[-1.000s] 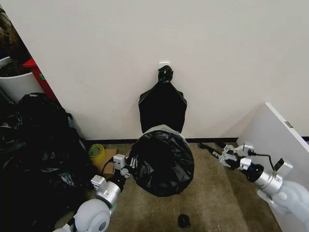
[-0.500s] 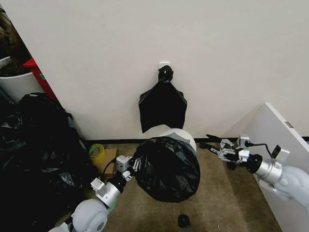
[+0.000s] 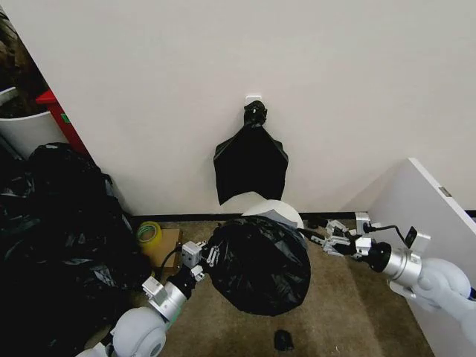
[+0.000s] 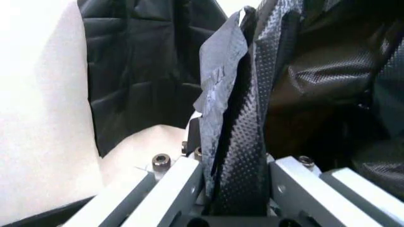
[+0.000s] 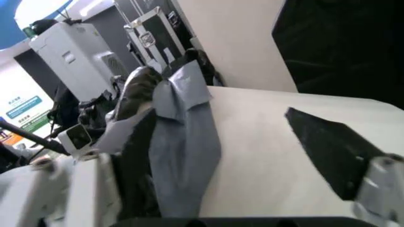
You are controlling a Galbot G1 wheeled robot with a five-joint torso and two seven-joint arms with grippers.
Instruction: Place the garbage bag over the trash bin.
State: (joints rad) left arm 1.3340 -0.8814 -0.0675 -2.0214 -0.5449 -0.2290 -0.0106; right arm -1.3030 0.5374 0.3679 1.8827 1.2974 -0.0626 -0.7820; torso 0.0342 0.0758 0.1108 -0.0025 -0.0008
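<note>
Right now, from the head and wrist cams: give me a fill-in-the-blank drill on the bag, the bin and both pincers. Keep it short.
1. The left pincer is shut on the black ____.
2. Behind the bag, the white bin stands against the ____.
3. The right pincer sits at the bag's right side with its fingers ____.
4. On the wall hook hangs a flat black ____.

Missing words: garbage bag; wall; open; bundle

glossy, crinkly black plastic garbage bag [image 3: 259,256] over the smooth cream plastic trash bin [image 3: 262,206].
</note>
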